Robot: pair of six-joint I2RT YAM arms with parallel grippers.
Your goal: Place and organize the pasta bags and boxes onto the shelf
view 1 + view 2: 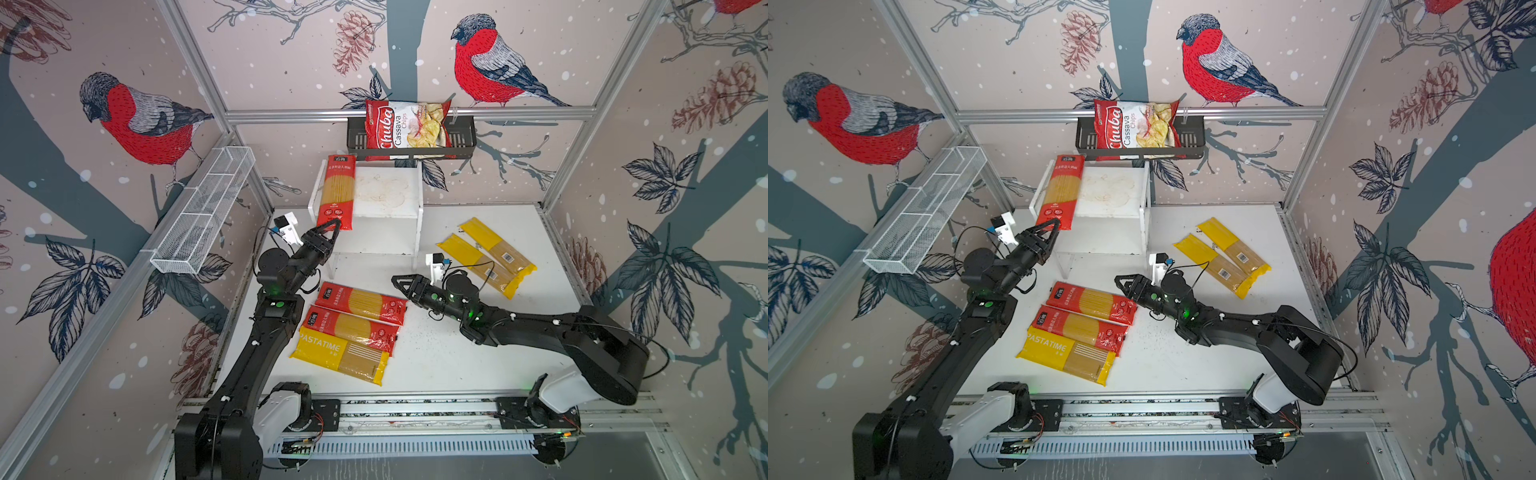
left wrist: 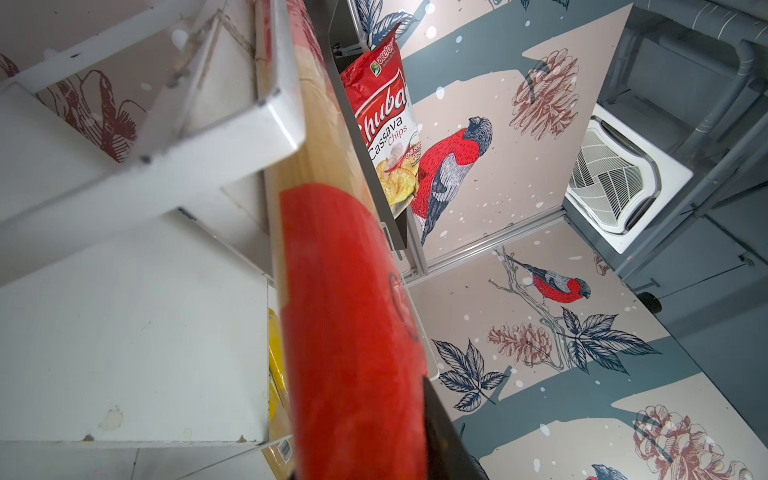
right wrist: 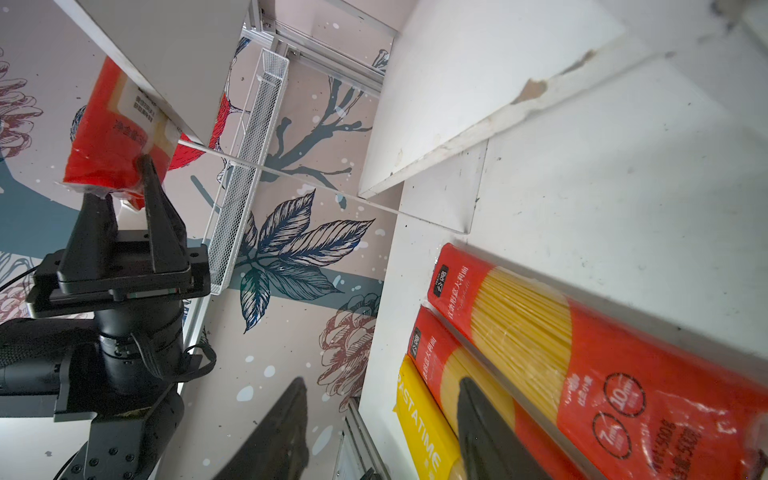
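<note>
Red spaghetti packet (image 1: 336, 193) lies lengthwise along the left edge of the shelf (image 1: 390, 191) top, near end overhanging the front. The left gripper (image 1: 335, 226) is pinching that end, and the right gripper (image 1: 395, 280) is spread, farther off.

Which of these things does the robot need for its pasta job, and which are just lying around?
Job: shelf; red packet on shelf; two loose red packets; three yellow packets.
Lying about: chips bag; black basket; wire tray.

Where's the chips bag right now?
In both top views the chips bag stands in the black basket hung at the back, just above the white shelf.
</note>
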